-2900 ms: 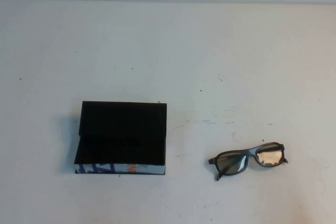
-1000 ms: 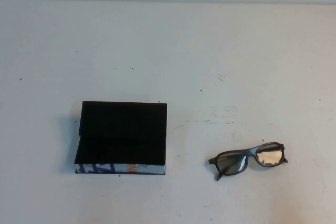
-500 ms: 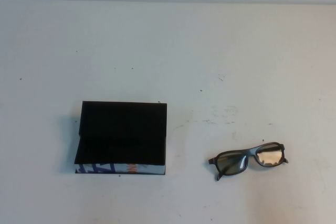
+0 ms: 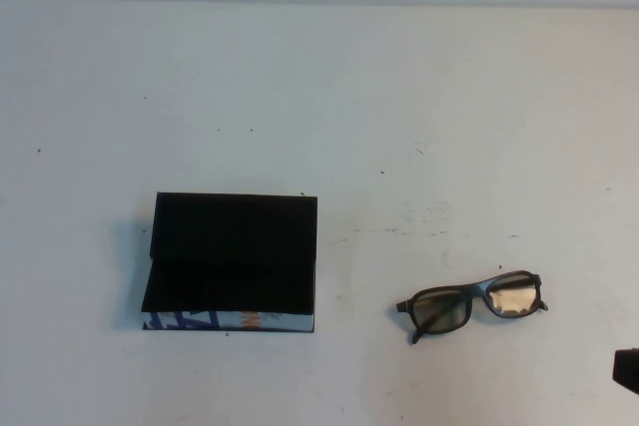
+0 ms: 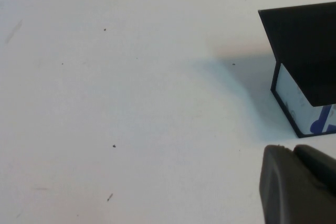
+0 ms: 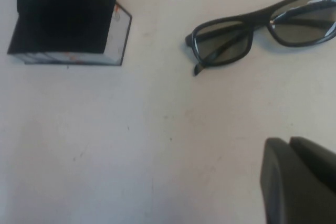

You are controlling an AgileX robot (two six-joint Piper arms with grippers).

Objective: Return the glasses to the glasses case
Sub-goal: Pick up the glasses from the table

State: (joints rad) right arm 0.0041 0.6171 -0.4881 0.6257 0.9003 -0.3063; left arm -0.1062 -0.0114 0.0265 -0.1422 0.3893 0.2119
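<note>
The glasses lie on the white table at the near right, lenses facing the robot's side, arms folded behind. They also show in the right wrist view. The glasses case sits at the near left, its black flap lid lifted at an angle above the printed front edge; it also shows in the left wrist view and the right wrist view. My right gripper is shut and empty, near of the glasses; its dark tip shows at the high view's lower right edge. My left gripper is shut and empty, left of the case.
The white table carries only small dark specks and faint scuffs. A pale wall runs along the far edge.
A dark part of my right gripper has come into the high view at the lower right edge. The glasses and the case have not moved.
</note>
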